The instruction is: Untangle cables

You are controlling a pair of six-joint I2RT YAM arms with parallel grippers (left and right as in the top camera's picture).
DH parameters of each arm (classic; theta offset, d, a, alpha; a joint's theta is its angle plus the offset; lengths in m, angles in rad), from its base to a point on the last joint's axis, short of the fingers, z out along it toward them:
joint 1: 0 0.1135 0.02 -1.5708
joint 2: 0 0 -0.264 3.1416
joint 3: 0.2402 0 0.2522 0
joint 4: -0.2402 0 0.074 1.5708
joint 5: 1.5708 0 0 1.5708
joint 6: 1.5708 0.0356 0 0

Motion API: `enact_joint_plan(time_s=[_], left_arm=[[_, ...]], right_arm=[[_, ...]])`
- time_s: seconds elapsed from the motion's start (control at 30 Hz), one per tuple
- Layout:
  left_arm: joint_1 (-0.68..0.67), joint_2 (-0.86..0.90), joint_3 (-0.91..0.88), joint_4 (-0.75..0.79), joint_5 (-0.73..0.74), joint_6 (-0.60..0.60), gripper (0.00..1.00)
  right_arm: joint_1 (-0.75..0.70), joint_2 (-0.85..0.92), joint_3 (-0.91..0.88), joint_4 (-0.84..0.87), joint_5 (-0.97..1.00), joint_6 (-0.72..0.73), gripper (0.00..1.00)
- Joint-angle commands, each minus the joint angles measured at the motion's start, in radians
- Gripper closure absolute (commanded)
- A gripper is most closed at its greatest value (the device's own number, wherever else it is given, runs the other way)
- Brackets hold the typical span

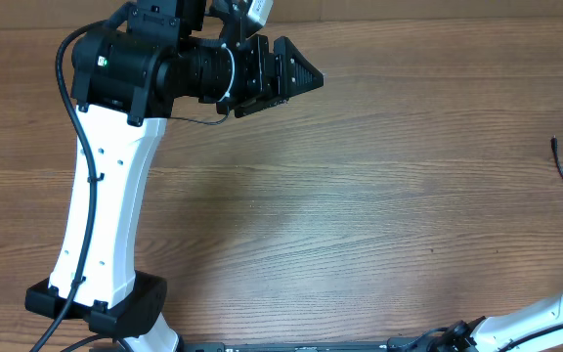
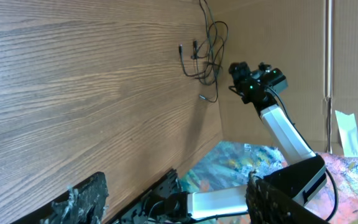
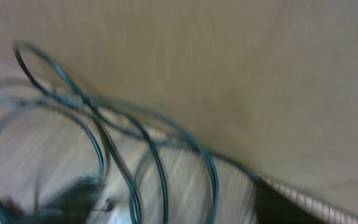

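A: Where are the cables?

B: At the right edge of the table, bunched in one loose knot. From overhead only a stray bit of them shows, at the right border.

A: Has anything been untangled?

B: Not that I'd credit. The left wrist view shows strands crossing each other, with the plugs hanging out of the bunch. The right wrist camera sits close over them, and the loops overlap there too, though that picture is badly smeared.

A: And the grippers?

B: The left gripper stands wide with nothing between its fingers, well apart from the cables on the other side of the table. The right gripper is just beside the tangle. Its jaws are parted, though it is tiny in one view and lost in blur in its own.

A: So what's left?

B: Nearly all of it, I'd judge. The loops have to be drawn apart and each cord laid out on its own.
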Motion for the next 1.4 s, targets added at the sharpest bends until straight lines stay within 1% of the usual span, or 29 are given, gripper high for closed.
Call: enact_joint_plan(time_s=[0.0,0.07,0.13,0.17,0.2,0.27,0.3,0.4,0.43,0.5,0.53,0.6,0.67,0.7,0.77,0.83,0.9,0.93,0.97,1.07,1.13,1.23,1.3,1.37], left_arm=[[-0.002,0.008,0.011,0.003,0.01,-0.006,0.29],[-0.002,0.008,0.011,0.003,0.01,-0.005,0.29],[-0.002,0.008,0.011,0.004,0.014,-0.003,0.29],[-0.002,0.008,0.011,0.007,0.022,0.0,0.3],[-0.002,0.007,0.011,0.015,0.042,0.004,0.33],[0.014,0.003,0.011,0.06,0.129,0.041,0.37],[0.026,-0.002,0.011,0.085,0.172,0.065,0.38],[0.08,-0.02,0.016,0.112,0.193,0.092,0.39],[0.121,-0.035,0.016,0.111,0.193,0.113,0.39],[0.168,-0.053,0.016,0.108,0.207,0.138,0.39],[0.189,-0.063,0.016,0.109,0.231,0.157,0.38],[0.232,-0.083,0.016,0.11,0.287,0.184,0.38],[0.276,-0.107,0.016,0.105,0.306,0.211,0.39],[0.301,-0.122,0.016,0.099,0.302,0.225,0.4],[0.35,-0.154,0.016,0.077,0.276,0.291,0.47],[0.391,-0.189,0.016,0.032,0.219,0.35,0.48],[0.417,-0.233,0.016,-0.039,0.103,0.398,0.5],[0.42,-0.253,0.016,-0.071,0.029,0.406,0.59],[0.42,-0.27,0.016,-0.096,-0.034,0.407,0.73],[0.416,-0.335,0.016,-0.182,-0.239,0.428,0.95],[0.416,-0.375,0.014,-0.238,-0.34,0.429,0.95],[0.416,-0.431,-0.006,-0.269,-0.394,0.425,0.95],[0.417,-0.476,-0.048,-0.256,-0.408,0.4,0.95],[0.417,-0.525,-0.106,-0.237,-0.41,0.378,0.95]], right_arm=[[0.013,-0.045,0.027,0.022,0.002,0.026,0.0],[0.028,-0.071,0.027,0.016,-0.025,0.026,0.0],[0.052,-0.115,0.027,-0.004,-0.137,0.022,0.0],[0.067,-0.139,0.027,-0.005,-0.212,0.016,0.0],[0.079,-0.16,0.027,-0.004,-0.286,0.014,0.0],[0.108,-0.217,0.028,0.023,-0.507,0.015,0.0],[0.121,-0.244,0.028,0.048,-0.624,0.016,0.0],[0.166,-0.314,0.028,0.16,-0.914,0.016,0.01],[0.205,-0.355,0.028,0.192,-0.971,0.016,0.05],[0.251,-0.405,0.028,0.179,-0.953,0.015,0.04],[0.274,-0.433,0.027,0.167,-0.951,0.015,0.0],[0.321,-0.487,0.027,0.132,-0.951,0.016,0.0],[0.367,-0.534,0.028,0.094,-0.951,0.016,0.0],[0.398,-0.563,0.028,0.068,-0.951,0.016,0.0],[0.46,-0.618,0.027,0.009,-0.951,0.016,0.0],[0.515,-0.671,0.027,-0.064,-0.941,0.015,0.0],[0.572,-0.721,0.027,-0.151,-0.922,0.007,0.0],[0.599,-0.745,0.027,-0.198,-0.916,-0.018,0.0],[0.624,-0.764,0.027,-0.245,-0.904,-0.045,0.0],[0.729,-0.833,0.027,-0.426,-0.772,-0.172,0.0],[0.803,-0.873,0.027,-0.539,-0.645,-0.246,0.0],[0.915,-0.923,0.023,-0.677,-0.475,-0.266,0.0],[0.975,-0.95,0.008,-0.739,-0.429,-0.261,0.0],[1.023,-0.979,-0.016,-0.779,-0.426,-0.234,0.0]])
